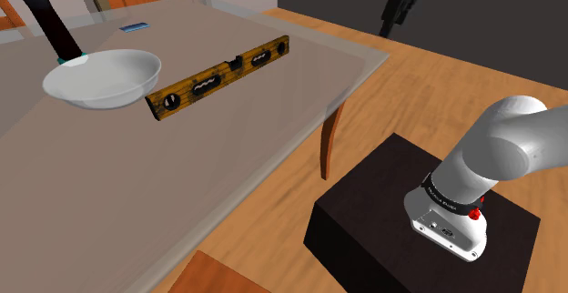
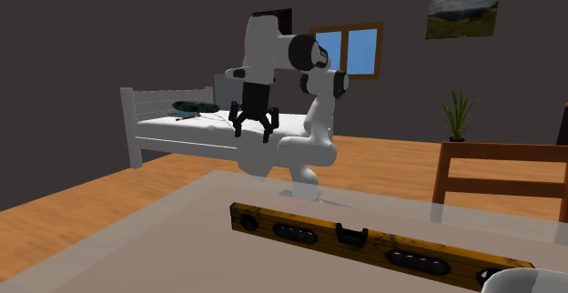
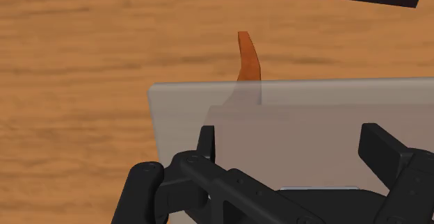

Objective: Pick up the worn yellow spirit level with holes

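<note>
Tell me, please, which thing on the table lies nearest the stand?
The level, the long yellow-brown bar with dark holes. The white bowl sits beyond it, and the small blue item lies farther off still.

The counter (image 1: 264, 136) is a pale, see-through slab on orange-brown wooden legs (image 1: 328, 150). A white bowl (image 1: 102, 77) sits on it. A long, worn yellow-brown spirit level (image 1: 218, 76) with dark holes stands on its long narrow edge, one end just beside the bowl. Beyond the bowl lies a small flat blue thing (image 1: 135, 26), perhaps a card. A black post (image 1: 45, 18) with a teal collar rises right behind the bowl.
</note>
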Controlling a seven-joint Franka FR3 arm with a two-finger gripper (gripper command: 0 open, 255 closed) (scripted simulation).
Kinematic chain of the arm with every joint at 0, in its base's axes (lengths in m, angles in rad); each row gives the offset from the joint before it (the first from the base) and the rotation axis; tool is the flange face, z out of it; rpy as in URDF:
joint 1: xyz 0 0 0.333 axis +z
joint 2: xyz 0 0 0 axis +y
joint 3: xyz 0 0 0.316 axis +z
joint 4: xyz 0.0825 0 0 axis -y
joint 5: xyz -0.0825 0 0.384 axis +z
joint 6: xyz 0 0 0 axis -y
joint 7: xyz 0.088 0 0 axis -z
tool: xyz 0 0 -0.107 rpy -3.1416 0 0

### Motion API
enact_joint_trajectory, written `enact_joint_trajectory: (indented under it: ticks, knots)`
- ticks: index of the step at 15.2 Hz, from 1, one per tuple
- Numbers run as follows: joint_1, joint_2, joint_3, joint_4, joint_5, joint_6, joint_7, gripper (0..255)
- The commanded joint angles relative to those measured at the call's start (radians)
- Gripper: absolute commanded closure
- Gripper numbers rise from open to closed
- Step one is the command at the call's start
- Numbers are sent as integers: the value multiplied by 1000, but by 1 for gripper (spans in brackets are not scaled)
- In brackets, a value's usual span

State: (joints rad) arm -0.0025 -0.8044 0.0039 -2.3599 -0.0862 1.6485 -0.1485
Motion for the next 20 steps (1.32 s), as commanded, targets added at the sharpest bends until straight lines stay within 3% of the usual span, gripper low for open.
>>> enact_joint_trajectory:
  ticks: [1, 10, 15, 20]
  knots:
    - [0, 0, 0, 0, 0, 0, 0, 0]
    - [-48, -3, 288, 7, 180, -37, 530, 0]
    - [-99, 82, 451, 88, 262, -34, 827, 0]
    - [-182, 219, 621, 217, 302, -20, 1129, 0]
